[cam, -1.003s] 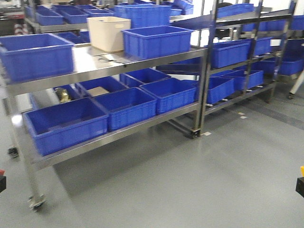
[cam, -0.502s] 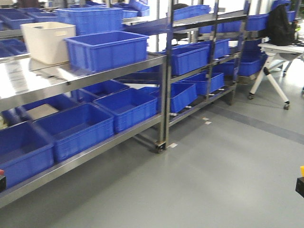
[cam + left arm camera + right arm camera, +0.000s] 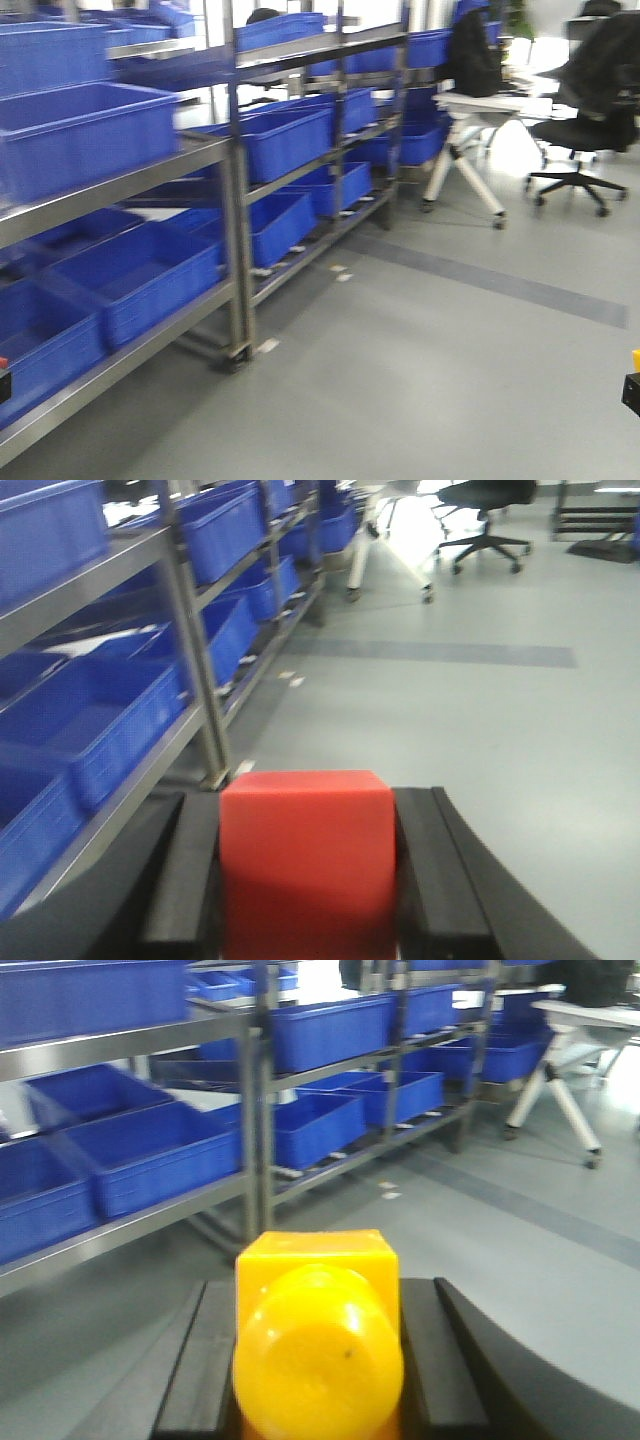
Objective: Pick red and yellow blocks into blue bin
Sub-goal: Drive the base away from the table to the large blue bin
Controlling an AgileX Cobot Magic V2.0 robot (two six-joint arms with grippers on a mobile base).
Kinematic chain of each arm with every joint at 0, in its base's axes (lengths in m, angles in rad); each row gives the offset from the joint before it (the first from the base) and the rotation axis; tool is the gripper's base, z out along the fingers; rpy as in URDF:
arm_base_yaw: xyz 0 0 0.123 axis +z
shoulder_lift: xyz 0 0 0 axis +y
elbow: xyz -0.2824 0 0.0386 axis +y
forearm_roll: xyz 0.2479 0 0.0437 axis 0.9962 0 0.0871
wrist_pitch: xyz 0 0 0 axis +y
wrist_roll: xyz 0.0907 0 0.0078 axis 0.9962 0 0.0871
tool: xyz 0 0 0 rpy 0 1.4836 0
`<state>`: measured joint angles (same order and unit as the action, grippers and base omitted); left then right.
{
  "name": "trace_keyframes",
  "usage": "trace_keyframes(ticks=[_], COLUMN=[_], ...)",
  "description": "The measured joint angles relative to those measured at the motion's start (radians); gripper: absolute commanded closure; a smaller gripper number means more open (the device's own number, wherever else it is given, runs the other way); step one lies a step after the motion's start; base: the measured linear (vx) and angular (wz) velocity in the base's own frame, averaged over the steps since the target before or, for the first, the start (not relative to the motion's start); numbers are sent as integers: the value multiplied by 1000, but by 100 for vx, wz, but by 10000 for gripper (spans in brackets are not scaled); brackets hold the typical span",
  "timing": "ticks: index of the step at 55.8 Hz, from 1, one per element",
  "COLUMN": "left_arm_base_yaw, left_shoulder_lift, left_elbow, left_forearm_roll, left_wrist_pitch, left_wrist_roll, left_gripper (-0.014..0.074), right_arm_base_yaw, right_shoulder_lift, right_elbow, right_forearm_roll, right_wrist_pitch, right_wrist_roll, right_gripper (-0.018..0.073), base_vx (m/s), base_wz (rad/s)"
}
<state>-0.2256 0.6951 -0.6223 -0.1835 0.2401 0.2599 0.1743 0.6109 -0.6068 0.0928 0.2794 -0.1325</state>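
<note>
Steel racks (image 3: pixel 235 250) of blue bins (image 3: pixel 135 285) have slid leftward in the front view since a second ago, and an office chair (image 3: pixel 585 100) has come into sight. The racks stand ahead and left of both grippers. The left gripper (image 3: pixel 305 880) is clamped on a matte red block (image 3: pixel 305 850), a plain cube. The right gripper (image 3: pixel 318 1360) squeezes a glossy yellow block (image 3: pixel 318 1260), a cube with a rounded dome facing the camera.

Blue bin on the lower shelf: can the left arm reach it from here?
Probably not: the left pincer, gripping the red block, has open floor between it and the blue bin off to its left.
</note>
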Motion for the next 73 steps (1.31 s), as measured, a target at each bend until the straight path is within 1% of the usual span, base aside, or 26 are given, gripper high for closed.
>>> trace_keyframes(ticks=[18,33,55,73], left_arm_base_yaw=[0,0,0,0], left_shoulder_lift=[0,0,0,1], left_elbow=[0,0,0,0], left_forearm_roll=[0,0,0,0], left_wrist_pitch=[0,0,0,0], left_wrist_roll=[0,0,0,0], left_gripper=[595,595,595,595], right_arm_base_yaw=[0,0,0,0], right_shoulder_lift=[0,0,0,0], right_elbow=[0,0,0,0], right_forearm_roll=[0,0,0,0], right_wrist_pitch=[0,1,1,1], right_wrist_roll=[0,0,0,0], right_gripper=[570,570,570,570], base_vx=[57,59,59,53], base_wz=[-42,-17,15,37])
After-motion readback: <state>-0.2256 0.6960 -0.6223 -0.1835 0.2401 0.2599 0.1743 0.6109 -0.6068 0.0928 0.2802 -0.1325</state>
